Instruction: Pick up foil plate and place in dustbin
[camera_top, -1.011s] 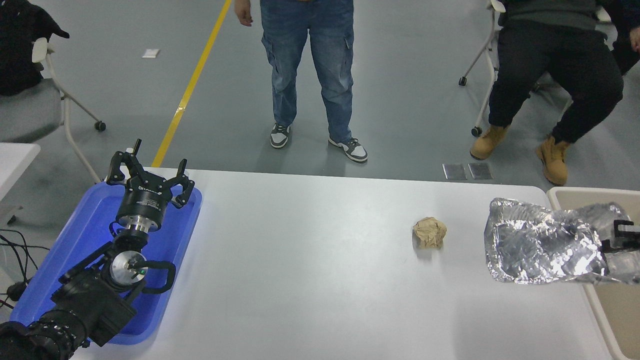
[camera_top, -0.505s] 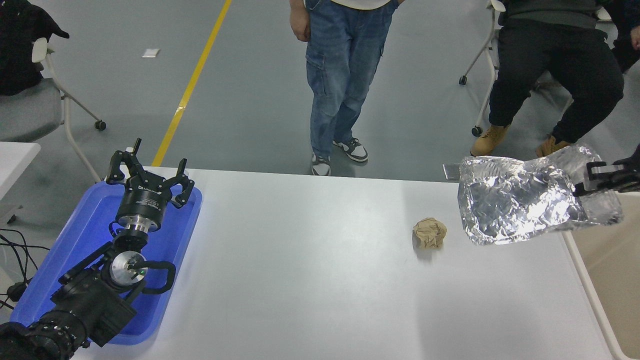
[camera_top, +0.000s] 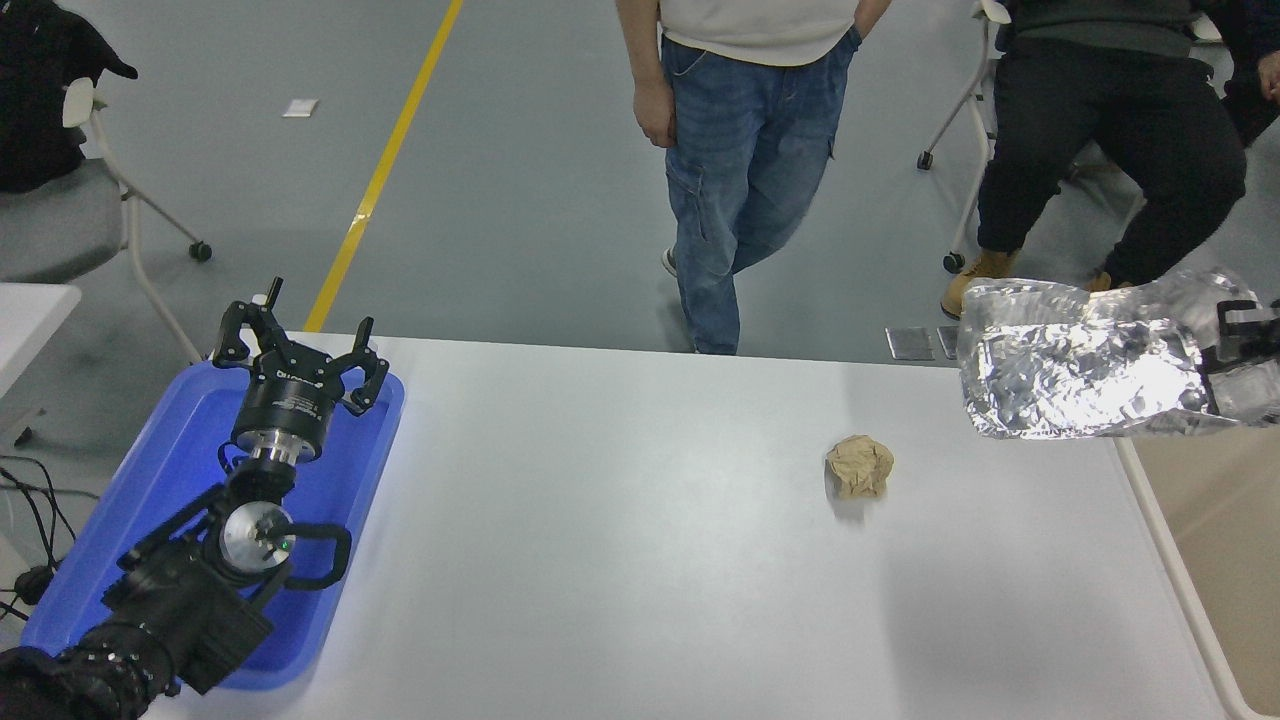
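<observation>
Foil plate (camera_top: 1075, 375) lifted clear of the white table (camera_top: 620, 540), hanging at the far right corner, pinched at its right edge by the right gripper (camera_top: 1243, 345) and partly over the dustbin (camera_top: 1215, 560). Pick-up done by the look of it; left to do: carry further right above the tan inside, then let go. Brown paper ball (camera_top: 859, 466) untouched at mid-right; left gripper (camera_top: 298, 350) parked with fingers spread over the blue tray (camera_top: 340, 470) at near left.

Lab or workshop: grey floor (camera_top: 520, 200) with yellow line (camera_top: 385, 165), wheeled chairs (camera_top: 120, 200).
</observation>
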